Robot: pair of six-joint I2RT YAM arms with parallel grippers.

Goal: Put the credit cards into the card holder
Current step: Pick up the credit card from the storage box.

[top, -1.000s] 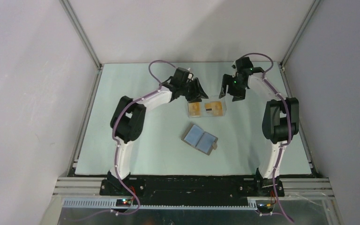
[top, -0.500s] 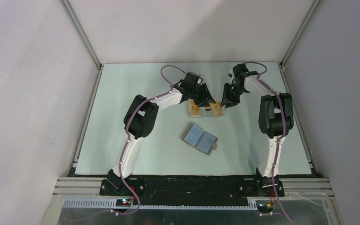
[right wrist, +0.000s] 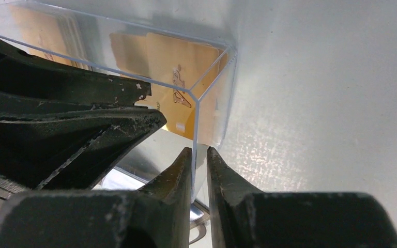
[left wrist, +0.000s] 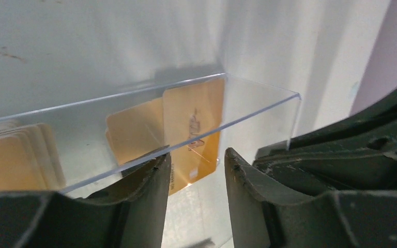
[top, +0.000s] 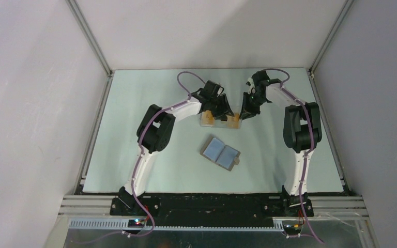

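Orange-gold credit cards [top: 232, 121] lie inside a clear plastic box [top: 218, 123] at mid-table. My right gripper [top: 243, 112] is at the box's right end, its jaws closed on the thin clear end wall [right wrist: 198, 124], fingertips [right wrist: 199, 151] almost together. My left gripper [top: 220, 110] hangs over the box's long side, open [left wrist: 197, 160], with a card [left wrist: 194, 129] and bare table showing in the gap. One left finger [left wrist: 152, 178] sits against the clear wall [left wrist: 134, 103]. The grey card holder [top: 220, 153] lies open and flat, nearer the arms, untouched.
More cards [left wrist: 15, 155] are stacked at the box's other end. The left gripper's dark fingers [right wrist: 82, 124] fill the left of the right wrist view. Grey walls and metal frame rails [top: 90, 49] enclose the pale table [top: 134, 155].
Both arms came down to the clear box. The right gripper closed from wide open onto the box's end wall, and the box has shifted slightly to the left.
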